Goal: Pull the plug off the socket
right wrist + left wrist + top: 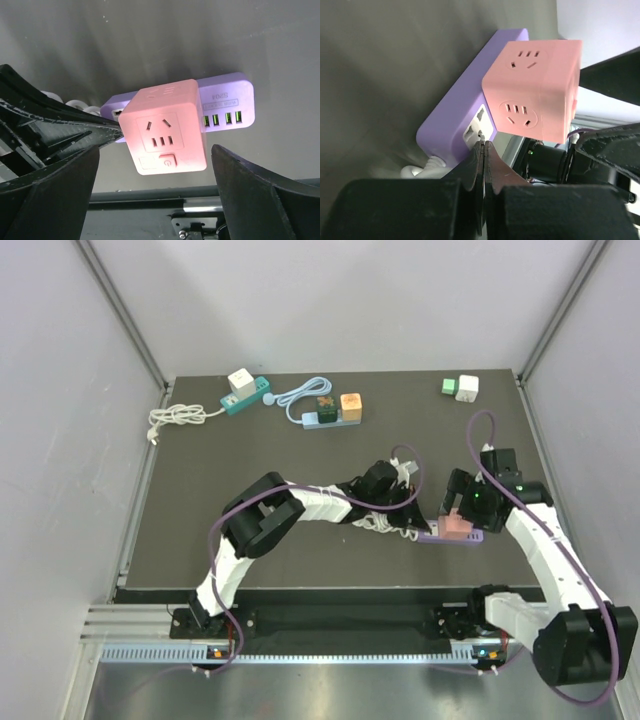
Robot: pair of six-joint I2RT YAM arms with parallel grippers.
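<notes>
A pink cube plug (457, 525) sits plugged into a purple power strip (470, 536) on the dark mat, right of centre. It also shows in the left wrist view (535, 90) and the right wrist view (165, 127). My left gripper (483, 146) is shut, its tips pressed on the strip's (465, 105) near end beside a white socket. My right gripper (156, 150) is open, its fingers on either side of the cube without touching it; the strip (225, 100) lies behind.
A white coiled cord (385, 520) lies under my left arm. At the back stand a teal strip with a white cube (243, 390), a blue strip with two cubes (335, 410), and green and white cubes (460, 388).
</notes>
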